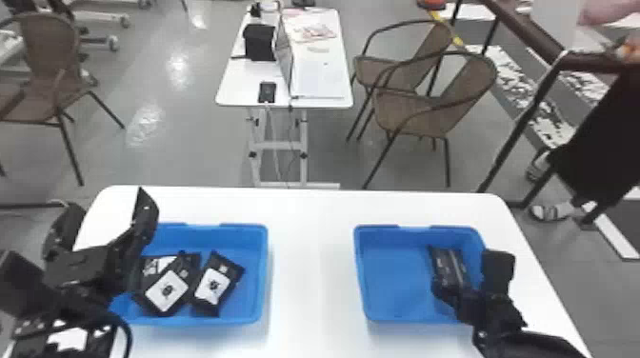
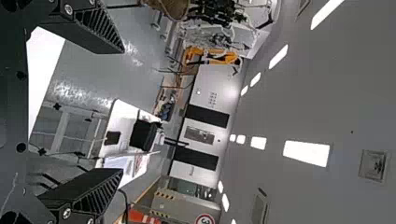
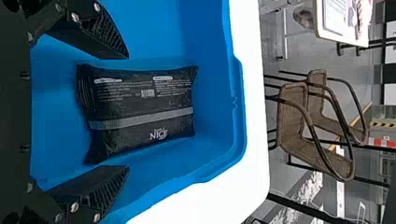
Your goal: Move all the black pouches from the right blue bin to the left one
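Right gripper (image 1: 469, 273): at the right bin (image 1: 395, 285), fingers wide apart, one on each side of the pouch (image 1: 450, 266). In the right wrist view there's blue bin floor between the pouch and each finger, so it isn't clamped. That pouch lies flat toward the bin's right wall, printed side up, with a grey stripe across it and white text.

Left gripper (image 1: 108, 202): over the left end of the left bin (image 1: 263, 271), fingers wide, nothing between them. It points out level across the room; its wrist view looks past the fingers to the far table and the ceiling lights (image 2: 306, 153).

Left bin: pouches piled loosely. One, label up, sits mid-pile (image 1: 166, 290); one leans just beside it to the right (image 1: 214, 285); another is partly under at the back left (image 1: 155, 264). Call it at least three; the overlap and the left arm make the count soft.

Both bins sit on the white tabletop (image 1: 309, 266), well apart. Beyond it: the far table (image 1: 319, 62) with a black box (image 1: 259, 43) and phone (image 1: 267, 92), wicker chairs (image 1: 419, 112) to its right.
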You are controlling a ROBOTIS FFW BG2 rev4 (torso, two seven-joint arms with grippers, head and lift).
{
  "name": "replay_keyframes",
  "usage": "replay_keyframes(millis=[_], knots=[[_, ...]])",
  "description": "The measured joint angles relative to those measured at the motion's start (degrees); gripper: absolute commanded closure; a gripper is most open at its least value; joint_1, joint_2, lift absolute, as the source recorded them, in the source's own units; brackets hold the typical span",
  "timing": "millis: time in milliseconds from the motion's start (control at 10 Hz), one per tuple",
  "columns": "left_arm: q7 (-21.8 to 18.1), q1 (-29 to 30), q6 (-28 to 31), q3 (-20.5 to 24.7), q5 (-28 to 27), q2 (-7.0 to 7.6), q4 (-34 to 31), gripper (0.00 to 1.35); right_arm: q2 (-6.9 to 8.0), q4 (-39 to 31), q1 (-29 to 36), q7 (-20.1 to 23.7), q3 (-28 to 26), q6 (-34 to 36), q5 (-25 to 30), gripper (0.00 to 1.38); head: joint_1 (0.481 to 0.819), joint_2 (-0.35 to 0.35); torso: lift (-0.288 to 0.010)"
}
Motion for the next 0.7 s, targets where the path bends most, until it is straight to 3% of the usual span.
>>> replay_keyframes(millis=[100, 200, 300, 700], knots=[[0.0, 0.04, -0.07, 0.05, 0.0, 0.0, 0.02, 0.13, -0.42, 1.0, -0.49, 0.01, -0.21, 0.08, -1.0, 0.9, 0.695, -0.089, 0.01], [0.0, 0.06, -0.07, 0.08, 0.0, 0.0, 0.07, 0.13, -0.84, 1.81, -0.73, -0.06, -0.32, 0.1, -2.4, 0.91, 0.695, -0.093, 0.01], [0.0, 0.1, -0.17, 0.11, 0.0, 0.0, 0.08, 0.13, -1.0, 2.46, -0.73, -0.09, -0.51, -0.42, -3.67, 1.25, 0.695, -0.094, 0.01], [0.0, 0.28, -0.57, 0.29, -0.05, -0.27, 0.25, 0.12, -0.35, 0.15, 1.86, -1.04, -0.29, -3.47, -7.28, 1.28, 0.695, -0.088, 0.01]])
